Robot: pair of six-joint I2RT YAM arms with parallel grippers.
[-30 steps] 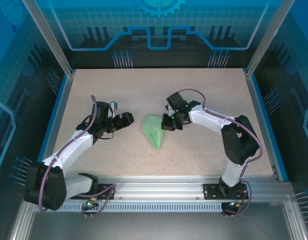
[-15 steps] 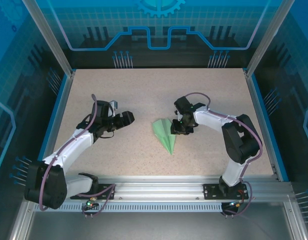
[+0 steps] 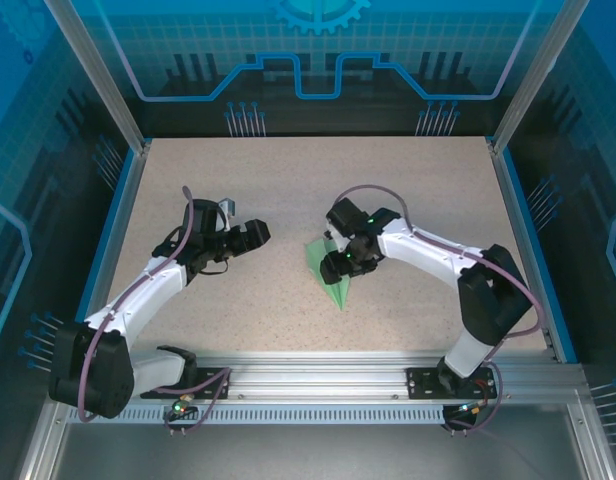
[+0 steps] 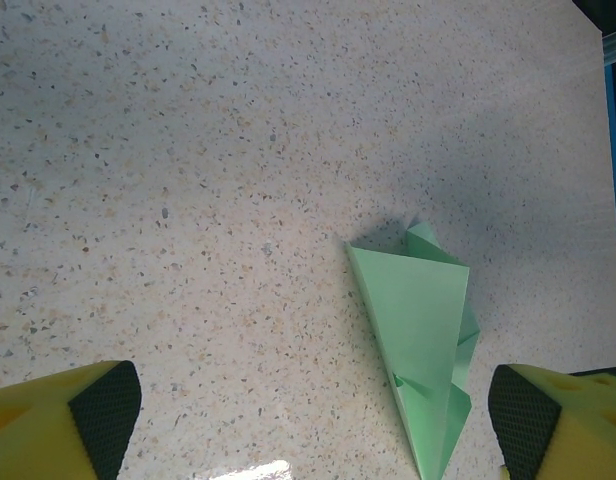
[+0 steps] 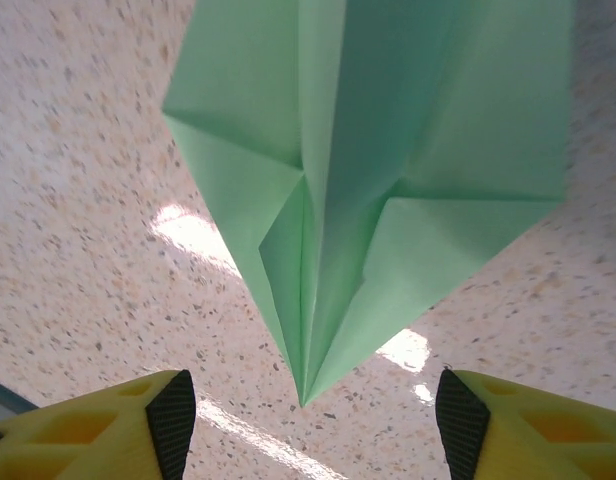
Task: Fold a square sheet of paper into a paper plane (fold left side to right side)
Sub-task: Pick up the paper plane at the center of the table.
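Note:
The paper plane (image 3: 334,290), a pale mint-green pointed dart with a centre crease, lies flat on the speckled table near the middle, its tip toward the near edge. My right gripper (image 3: 340,262) hovers just over its wide end and hides part of it. In the right wrist view the paper plane (image 5: 368,150) points down between the spread yellow fingertips (image 5: 173,420), and the right gripper (image 5: 316,425) is open on nothing. My left gripper (image 3: 252,235) is open to the plane's left, apart from it. In the left wrist view the plane (image 4: 418,330) lies near the right fingertip, outside the left gripper (image 4: 313,420).
The speckled table (image 3: 238,320) is ringed by a blue rim and aluminium frame posts (image 3: 98,80). The rail with both arm bases (image 3: 318,380) runs along the near edge. Bare tabletop surrounds the plane.
The right gripper opened and let go of the paper plane, which shifted right and toward the near edge and now lies flat. The right gripper moved back over it. The left jaws widened slightly.

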